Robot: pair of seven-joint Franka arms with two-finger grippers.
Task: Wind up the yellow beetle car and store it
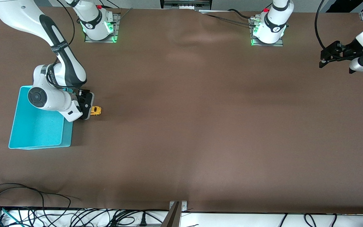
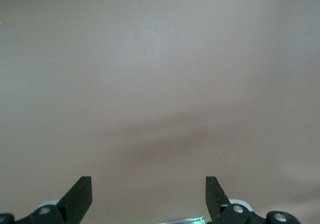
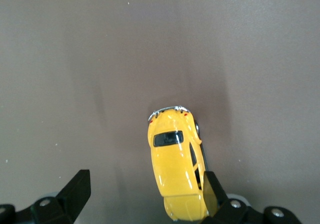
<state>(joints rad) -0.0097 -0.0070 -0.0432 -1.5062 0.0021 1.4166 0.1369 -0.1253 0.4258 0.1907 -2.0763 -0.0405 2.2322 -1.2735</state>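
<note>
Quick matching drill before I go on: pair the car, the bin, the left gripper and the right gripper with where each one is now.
1. car
2. bin
3. left gripper
4. right gripper

a. waits open over bare table at the left arm's end
b. on the table beside the bin
c. open around the car
d. at the right arm's end of the table

Pairs: 1-b, 2-d, 3-a, 4-c

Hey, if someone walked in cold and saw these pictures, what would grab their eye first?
Probably the turquoise bin at the right arm's end of the brown table, with the tiny yellow beetle car on the table beside it. The right gripper hangs open over the car, while the left gripper waits open over bare table at the other end.
</note>
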